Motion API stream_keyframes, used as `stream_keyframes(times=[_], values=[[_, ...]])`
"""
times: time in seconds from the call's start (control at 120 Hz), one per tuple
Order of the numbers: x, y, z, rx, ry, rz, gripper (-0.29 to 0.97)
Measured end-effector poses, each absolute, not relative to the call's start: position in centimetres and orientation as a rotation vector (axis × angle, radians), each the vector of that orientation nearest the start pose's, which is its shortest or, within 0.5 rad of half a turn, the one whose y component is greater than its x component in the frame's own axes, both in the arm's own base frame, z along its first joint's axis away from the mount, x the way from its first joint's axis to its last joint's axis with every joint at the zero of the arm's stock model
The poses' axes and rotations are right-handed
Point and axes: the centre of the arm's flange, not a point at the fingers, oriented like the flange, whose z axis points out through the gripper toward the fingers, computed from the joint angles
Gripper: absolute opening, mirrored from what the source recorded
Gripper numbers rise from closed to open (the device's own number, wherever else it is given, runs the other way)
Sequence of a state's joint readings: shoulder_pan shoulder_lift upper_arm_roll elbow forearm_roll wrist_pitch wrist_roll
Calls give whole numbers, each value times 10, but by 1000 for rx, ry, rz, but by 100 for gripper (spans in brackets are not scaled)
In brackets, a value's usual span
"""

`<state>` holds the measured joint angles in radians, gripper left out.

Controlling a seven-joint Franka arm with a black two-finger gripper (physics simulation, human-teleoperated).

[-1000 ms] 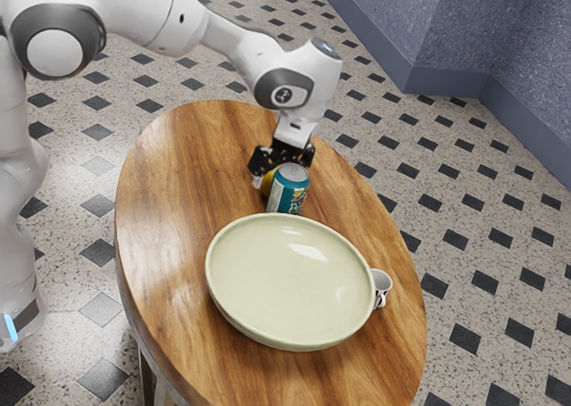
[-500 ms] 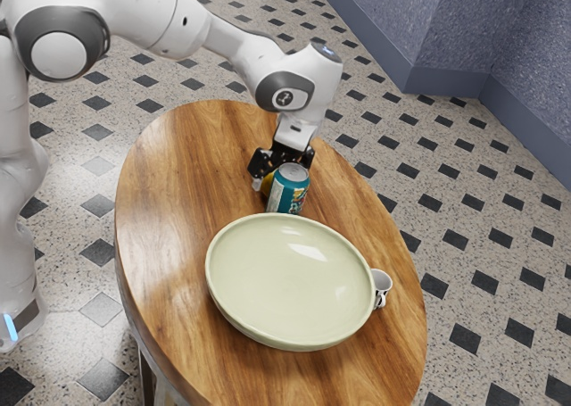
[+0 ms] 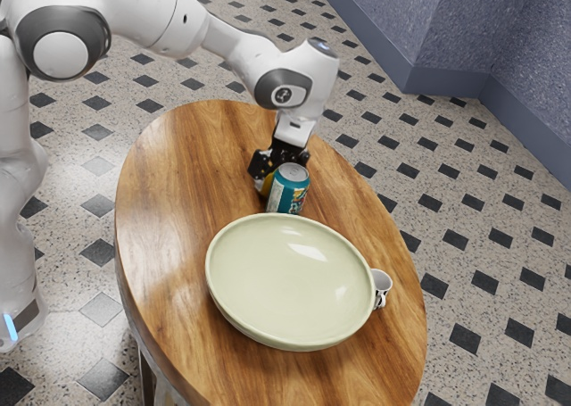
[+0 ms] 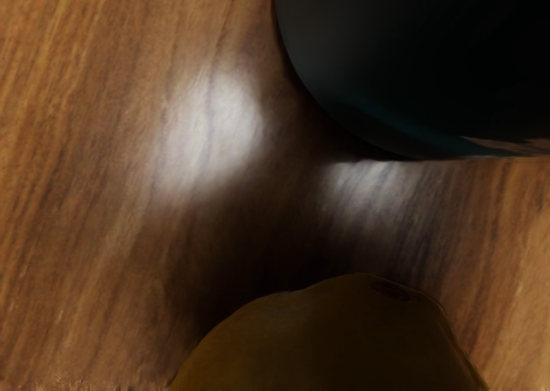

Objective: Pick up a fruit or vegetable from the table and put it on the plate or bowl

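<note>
While the arm (image 3: 178, 18) reaches in from the exterior view's upper left, the gripper (image 3: 272, 169) hangs low over the far half of the oval wood surface (image 3: 169, 201), right behind the can (image 3: 288, 190). Can is teal and yellow, upright, and blocks the gripper's lower end, so cannot tell if gripper is spread or pinching anything. Fruit (image 3: 266, 185) = small yellow thing, just a sliver showing at the can's left side in the exterior view, directly under the gripper. It is touching the can or just beside it, cannot tell which, and it is apart from the plate (image 3: 290, 277). Plate is big, pale green, on the near half of the surface, its far rim just beside the can's base. Small white cup (image 3: 382, 288) sits against the plate's right rim in the exterior view, near the surface's edge. Wrist view: fruit (image 4: 335, 344) is a dull yellow blurred lump right under the hand, can (image 4: 412, 56) a dark round shape beyond it, and the surface's (image 4: 112, 168) wood grain runs between them with a bright patch of light. Floor (image 3: 482, 245) is speckled tile with black diamonds; blue-grey wall (image 3: 464, 22) at the back
</note>
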<state>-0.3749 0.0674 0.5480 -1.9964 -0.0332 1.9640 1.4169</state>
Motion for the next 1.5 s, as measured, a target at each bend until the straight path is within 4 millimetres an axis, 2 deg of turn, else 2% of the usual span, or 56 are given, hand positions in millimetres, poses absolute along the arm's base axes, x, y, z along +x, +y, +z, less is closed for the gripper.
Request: stream_keyframes(times=[0.192,0.708,0.933,1.05,1.267,1.358,1.5], values=[[550,95,430,-2618,1819,71,-7],[559,96,465,-2607,1786,10,-6],[559,109,484,-2635,1745,-15,-7],[558,116,502,-2637,1725,-45,-6],[545,120,554,-2623,1712,-155,-6],[538,107,573,-2602,1741,-190,-7],[538,52,592,-2516,1860,-214,-7]])
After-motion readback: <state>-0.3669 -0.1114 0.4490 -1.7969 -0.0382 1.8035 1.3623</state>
